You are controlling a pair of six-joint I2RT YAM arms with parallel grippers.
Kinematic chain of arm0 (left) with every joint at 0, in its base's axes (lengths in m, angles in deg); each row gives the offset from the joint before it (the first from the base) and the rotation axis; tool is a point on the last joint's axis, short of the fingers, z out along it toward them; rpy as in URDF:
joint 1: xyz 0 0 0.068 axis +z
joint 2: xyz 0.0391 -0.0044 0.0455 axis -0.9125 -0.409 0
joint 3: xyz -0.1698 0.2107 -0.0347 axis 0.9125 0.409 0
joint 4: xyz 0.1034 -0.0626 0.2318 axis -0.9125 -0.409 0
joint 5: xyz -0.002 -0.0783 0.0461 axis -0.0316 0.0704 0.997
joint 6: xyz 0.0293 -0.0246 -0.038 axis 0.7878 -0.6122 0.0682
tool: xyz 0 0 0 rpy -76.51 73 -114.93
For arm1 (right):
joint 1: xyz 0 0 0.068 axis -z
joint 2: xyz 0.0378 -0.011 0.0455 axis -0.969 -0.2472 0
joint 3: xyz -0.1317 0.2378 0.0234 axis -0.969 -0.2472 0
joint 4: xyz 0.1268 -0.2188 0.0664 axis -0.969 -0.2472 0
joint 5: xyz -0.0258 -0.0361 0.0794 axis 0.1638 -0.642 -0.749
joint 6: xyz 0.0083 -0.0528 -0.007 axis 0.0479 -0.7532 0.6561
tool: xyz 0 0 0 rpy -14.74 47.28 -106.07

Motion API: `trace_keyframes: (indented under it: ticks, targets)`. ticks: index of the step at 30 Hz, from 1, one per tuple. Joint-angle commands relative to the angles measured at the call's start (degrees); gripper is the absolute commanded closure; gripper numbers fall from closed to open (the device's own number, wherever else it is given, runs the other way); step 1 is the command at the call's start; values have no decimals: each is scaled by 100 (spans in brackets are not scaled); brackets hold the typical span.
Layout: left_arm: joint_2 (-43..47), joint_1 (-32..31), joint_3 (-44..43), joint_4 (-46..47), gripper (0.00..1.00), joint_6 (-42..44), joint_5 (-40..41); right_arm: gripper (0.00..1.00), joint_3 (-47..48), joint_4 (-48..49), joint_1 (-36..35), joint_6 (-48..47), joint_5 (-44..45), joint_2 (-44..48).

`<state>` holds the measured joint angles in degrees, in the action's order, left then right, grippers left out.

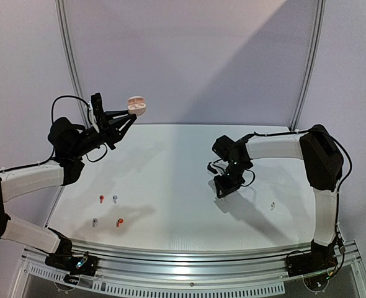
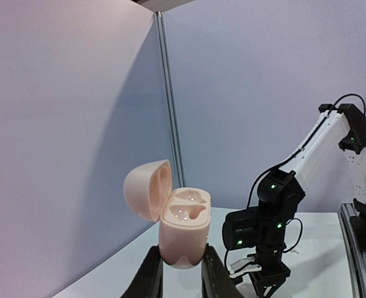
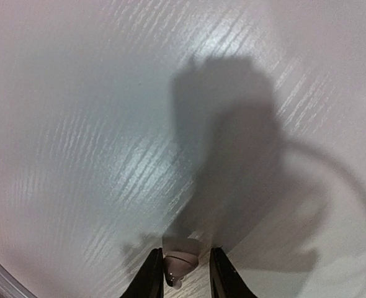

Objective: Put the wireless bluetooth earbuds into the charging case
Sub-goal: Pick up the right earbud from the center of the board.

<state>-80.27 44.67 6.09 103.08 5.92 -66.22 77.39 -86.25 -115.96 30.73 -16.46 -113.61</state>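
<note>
**Left gripper** point(image 1: 132, 115) is clamped on the base of the charging case point(image 2: 183, 226). The lid is hinged open and both sockets are exposed, presumably so a bud can be seated from above. The left arm reaches up and forward, holding the case above the far edge of the table point(image 1: 170, 167), toward its left corner.

**Right gripper** point(image 3: 184, 256) is poised, part open, around a pale earbud point(image 3: 182, 266) on the table. Its fingers point down over the table's right half, with the elbow folded inward.

**On the table:** the red-orange earbuds point(image 1: 118, 221) and lavender-grey earbuds point(image 1: 115, 198) lie near the near left corner. A white earbud point(image 1: 272, 205) lies near the right edge.
</note>
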Motion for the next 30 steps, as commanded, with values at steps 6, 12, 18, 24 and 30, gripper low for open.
trace_keyframes:
  ticks: [6, 12, 18, 24, 30]
  targets:
    - [11, 17, 9, -47, 100, 46, 22, 74, 86, -323, -157, 136, 480, -179]
    - [20, 16, 26, -50, 100, 56, 31, 77, 250, -307, -175, 143, 492, -293]
    - [33, 18, 35, -58, 100, 73, 40, 77, 373, -340, -192, 142, 447, -414]
    - [37, 18, 44, -69, 100, 81, 49, 82, 373, -392, -201, 142, 416, -444]
    - [37, 18, 48, -65, 100, 82, 58, 80, 353, -526, -202, 109, 485, -418]
